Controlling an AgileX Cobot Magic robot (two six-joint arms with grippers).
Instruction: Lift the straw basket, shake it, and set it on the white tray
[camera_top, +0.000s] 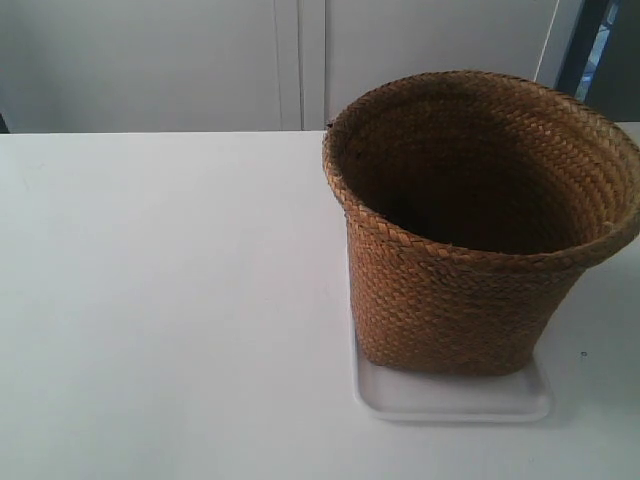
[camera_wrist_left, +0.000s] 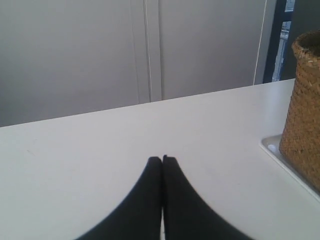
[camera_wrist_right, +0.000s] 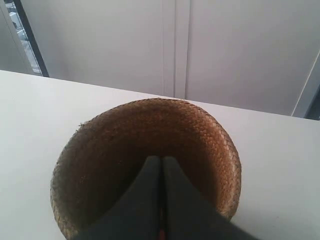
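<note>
Straw basket (camera_top: 470, 300): sitting upright on white tray (camera_top: 450, 398), hiding most of it; interior showing brown woven walls.
Left gripper (camera_wrist_left: 162, 159): fingers pressing together over table (camera_wrist_left: 100, 145), pinching nothing.
Right gripper (camera_wrist_right: 161, 159): fingers pressing together in front of basket, masking its floor.

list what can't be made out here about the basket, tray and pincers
Basket floor: too dark in the exterior view; largely covered by the right pincer in the right wrist view.
Tray far side: behind the basket in the exterior view; cut off by the edge in the left wrist view.
Both arms: outside the exterior view.
</note>
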